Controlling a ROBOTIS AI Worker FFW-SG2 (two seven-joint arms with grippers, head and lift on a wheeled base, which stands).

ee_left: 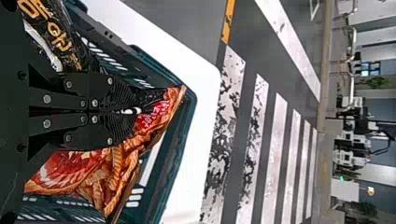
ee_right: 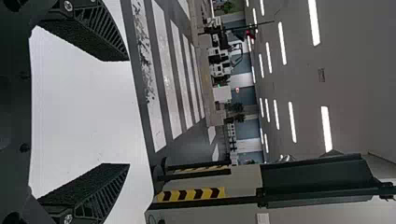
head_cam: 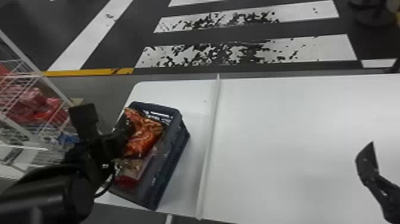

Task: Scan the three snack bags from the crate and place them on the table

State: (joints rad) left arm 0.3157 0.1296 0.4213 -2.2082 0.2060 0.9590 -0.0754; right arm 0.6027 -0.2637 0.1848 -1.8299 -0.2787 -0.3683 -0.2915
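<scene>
In the head view my left gripper (head_cam: pixel 123 134) is over the left part of the dark blue crate (head_cam: pixel 170 161), against an orange and black snack bag (head_cam: pixel 145 135). Seen from the left wrist, that gripper (ee_left: pixel 133 111) is shut on the orange snack bag (ee_left: pixel 116 168), which is tilted inside the crate (ee_left: pixel 175 144). Beside the fingers lies a black bag with gold lettering (ee_left: pixel 58 35). Another bag with a red end (head_cam: pixel 126 181) rests lower in the crate. My right gripper (head_cam: pixel 367 163) is over the table's right side; its own wrist view shows the gripper (ee_right: pixel 126 112) open, nothing between its fingers.
The white table (head_cam: pixel 282 128) has a raised strip (head_cam: pixel 208 143) running across it, just right of the crate. A wire rack (head_cam: pixel 38 74) holding red packages (head_cam: pixel 38 104) stands at the far left, near my left arm.
</scene>
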